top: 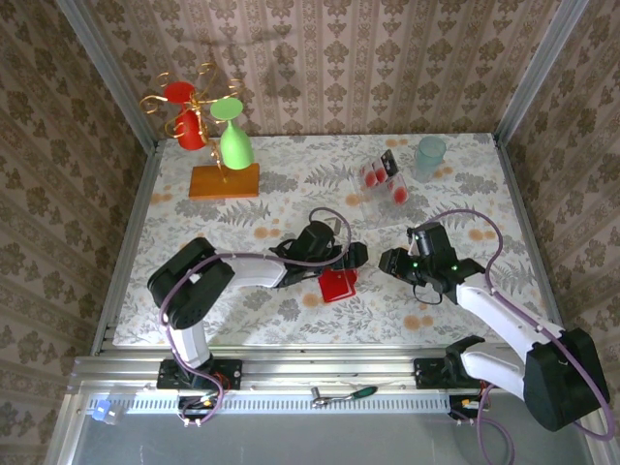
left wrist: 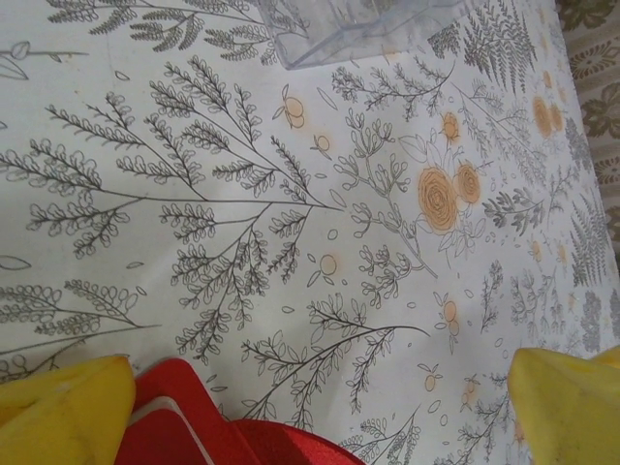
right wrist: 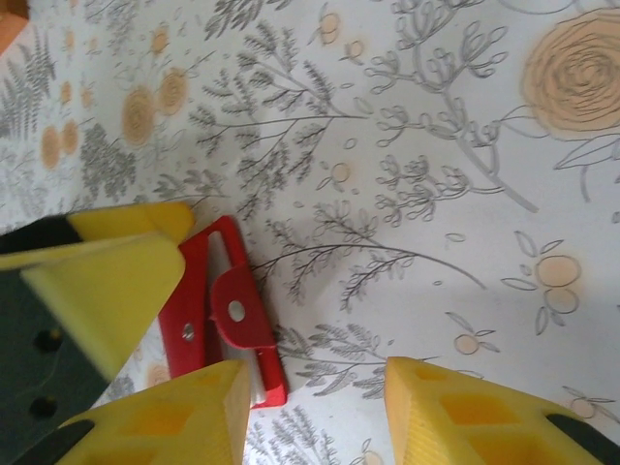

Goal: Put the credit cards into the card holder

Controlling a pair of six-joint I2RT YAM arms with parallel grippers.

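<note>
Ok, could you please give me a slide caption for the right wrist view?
Right gripper open above the floral tablecloth, the red card holder lying flat beside its finger.

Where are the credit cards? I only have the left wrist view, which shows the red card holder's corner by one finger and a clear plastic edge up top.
Observer: The credit cards stand in that clear rack, toward the back and right of centre, next to a teal cup.
Operator: Where is the right hand?
Observer: The right hand is just right of the card holder, open and empty, facing the left hand.
Operator: Is there anything on the holder I can't see?
Observer: There's a tab with a metal snap on it, seen from the right wrist. I can't tell whether it is fastened.
</note>
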